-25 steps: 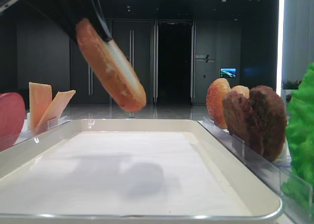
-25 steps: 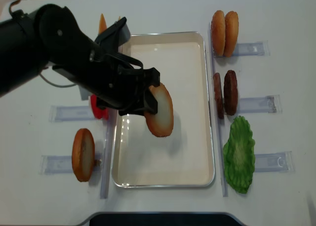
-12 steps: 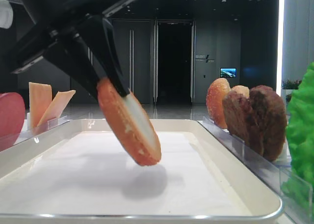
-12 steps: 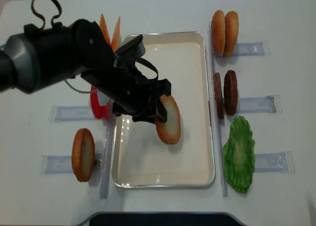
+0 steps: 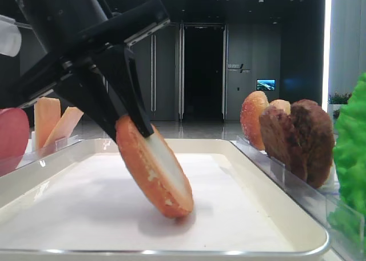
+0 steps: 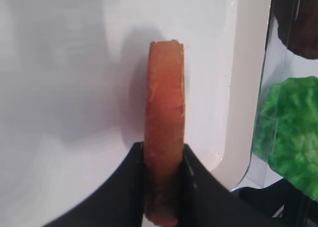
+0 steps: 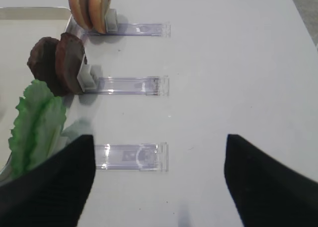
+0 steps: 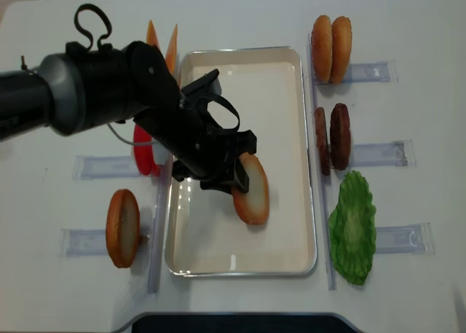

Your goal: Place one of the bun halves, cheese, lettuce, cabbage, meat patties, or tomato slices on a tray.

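My left gripper (image 8: 231, 174) is shut on a flat bun half (image 8: 251, 189) with an orange-brown rim and a pale face. It holds the disc tilted over the cream tray (image 8: 280, 107), and the disc's lower edge (image 5: 174, 211) rests on the white liner. The left wrist view shows the bun half (image 6: 164, 103) edge-on, clamped between both black fingers (image 6: 129, 187) of the gripper (image 6: 163, 160). My right gripper (image 7: 159, 182) is open above bare table, with nothing between its fingers.
Right of the tray stand domed buns (image 8: 331, 47), meat patties (image 8: 331, 136) and green lettuce (image 8: 353, 227) in clear holders. On the left are cheese slices (image 8: 162, 40), a red tomato slice (image 8: 143, 154) and another bun half (image 8: 122, 227).
The left gripper has come down with the bun half, moving slightly right and toward the tray's near end. The bun's lower edge has gone from hanging in the air to touching the liner.
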Controlling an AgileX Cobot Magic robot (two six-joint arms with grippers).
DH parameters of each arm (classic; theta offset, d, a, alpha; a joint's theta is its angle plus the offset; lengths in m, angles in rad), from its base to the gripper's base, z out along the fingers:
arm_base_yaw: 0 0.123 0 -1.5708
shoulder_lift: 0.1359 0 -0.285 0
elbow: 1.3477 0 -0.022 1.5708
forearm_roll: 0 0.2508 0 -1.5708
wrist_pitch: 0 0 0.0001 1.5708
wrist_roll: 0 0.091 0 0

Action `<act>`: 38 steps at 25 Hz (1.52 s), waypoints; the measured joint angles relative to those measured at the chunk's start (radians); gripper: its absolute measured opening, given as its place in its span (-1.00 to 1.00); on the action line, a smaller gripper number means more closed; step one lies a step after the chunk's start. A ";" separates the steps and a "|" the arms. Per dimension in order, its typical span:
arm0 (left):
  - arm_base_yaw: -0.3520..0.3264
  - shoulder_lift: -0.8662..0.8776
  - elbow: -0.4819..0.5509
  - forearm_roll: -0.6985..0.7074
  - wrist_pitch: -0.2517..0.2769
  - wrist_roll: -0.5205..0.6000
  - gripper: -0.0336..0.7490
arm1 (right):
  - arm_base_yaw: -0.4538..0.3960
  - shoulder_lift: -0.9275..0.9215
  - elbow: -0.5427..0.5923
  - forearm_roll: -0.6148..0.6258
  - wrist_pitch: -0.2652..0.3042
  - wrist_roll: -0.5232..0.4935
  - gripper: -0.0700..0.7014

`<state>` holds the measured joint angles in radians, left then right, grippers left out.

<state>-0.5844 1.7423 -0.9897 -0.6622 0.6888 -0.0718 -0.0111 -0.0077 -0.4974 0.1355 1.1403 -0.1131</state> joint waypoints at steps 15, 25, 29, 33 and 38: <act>0.000 0.012 -0.002 0.053 0.044 -0.021 0.20 | 0.000 0.000 0.000 0.000 0.000 0.000 0.58; 0.000 -0.028 -0.002 0.204 0.099 -0.129 0.51 | 0.000 0.000 0.000 0.000 0.000 0.000 0.58; 0.000 -0.050 -0.002 0.278 0.117 -0.173 0.51 | 0.000 0.000 0.000 0.000 0.000 0.000 0.58; 0.000 -0.094 -0.010 0.326 0.153 -0.183 0.51 | 0.000 0.000 0.000 0.000 0.000 0.000 0.58; 0.000 -0.138 -0.075 0.473 0.326 -0.249 0.51 | 0.000 0.000 0.000 0.000 0.000 0.000 0.58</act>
<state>-0.5844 1.6045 -1.0644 -0.1896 1.0148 -0.3203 -0.0111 -0.0077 -0.4974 0.1355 1.1403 -0.1131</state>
